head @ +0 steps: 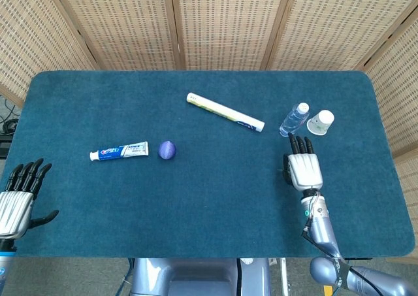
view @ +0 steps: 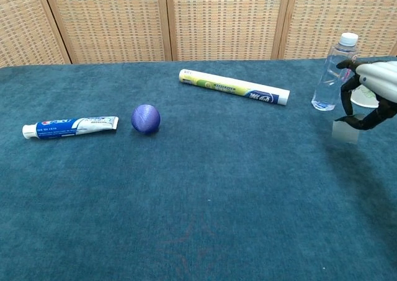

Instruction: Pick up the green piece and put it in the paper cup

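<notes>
The green piece [view: 345, 131], a small flat square, hangs above the cloth, pinched under the fingertips of my right hand [view: 372, 93]. In the head view my right hand [head: 302, 169] covers the piece, palm down, just in front of the bottle. The white paper cup [head: 321, 121] stands upside down at the back right. In the chest view the paper cup [view: 363, 98] is mostly hidden behind my right hand. My left hand [head: 18, 197] rests open at the front left edge of the table, holding nothing.
A clear water bottle [head: 294, 119] [view: 329, 75] stands right beside the cup, on its left. A long yellow-green tube [head: 225, 112], a purple ball [head: 168, 149] and a toothpaste tube [head: 119, 151] lie further left on the blue cloth [head: 209, 198].
</notes>
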Robot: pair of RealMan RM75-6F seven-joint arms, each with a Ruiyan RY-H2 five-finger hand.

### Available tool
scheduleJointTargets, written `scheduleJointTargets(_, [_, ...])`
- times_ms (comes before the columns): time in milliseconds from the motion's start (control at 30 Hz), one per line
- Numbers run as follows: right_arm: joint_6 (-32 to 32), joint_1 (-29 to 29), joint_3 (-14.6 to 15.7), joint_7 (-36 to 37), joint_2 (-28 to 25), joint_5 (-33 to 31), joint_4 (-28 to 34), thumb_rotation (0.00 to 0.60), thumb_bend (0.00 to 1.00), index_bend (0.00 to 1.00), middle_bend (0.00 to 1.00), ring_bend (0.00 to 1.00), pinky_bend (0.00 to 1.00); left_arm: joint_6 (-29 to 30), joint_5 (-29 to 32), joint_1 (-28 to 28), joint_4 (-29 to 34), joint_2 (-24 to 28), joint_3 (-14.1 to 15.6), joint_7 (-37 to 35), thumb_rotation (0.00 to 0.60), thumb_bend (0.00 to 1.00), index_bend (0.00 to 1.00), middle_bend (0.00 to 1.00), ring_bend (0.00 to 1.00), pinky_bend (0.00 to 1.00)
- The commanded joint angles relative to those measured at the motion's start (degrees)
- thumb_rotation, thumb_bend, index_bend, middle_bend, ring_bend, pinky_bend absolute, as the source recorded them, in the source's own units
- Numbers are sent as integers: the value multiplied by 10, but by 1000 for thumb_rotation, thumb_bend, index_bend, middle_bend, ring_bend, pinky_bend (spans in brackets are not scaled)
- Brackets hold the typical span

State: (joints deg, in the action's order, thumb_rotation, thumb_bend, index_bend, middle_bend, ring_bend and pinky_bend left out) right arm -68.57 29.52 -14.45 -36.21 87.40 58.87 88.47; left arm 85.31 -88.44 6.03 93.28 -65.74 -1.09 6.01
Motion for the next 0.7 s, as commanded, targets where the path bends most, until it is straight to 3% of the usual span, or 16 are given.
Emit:
scheduleJointTargets(33, [-22,-2,-5,-4,-21,12,27,600,440,610,26,0,0,1,0,0,0,1,0,-1,600,76,0,0,0,0])
scheduleJointTargets(300, [-66,-42,16,19,-82,38,99,600,423,578,3,0,0,4,-4,-1,1,3,1,-6,600,75,0,0,0,0])
scheduleJointTargets(467, [-107,-93,55,72,-125,86,132,600,337,364,0,0,0,6,-10,-2,3,4,3,-7,600,75,0,0,0,0])
scheduleJointTargets(700, [-163,-159,114,141,-173,163,150,600,200,157,0,0,0,13,-18,-5,9,5,6,-1,600,75,0,0,0,0])
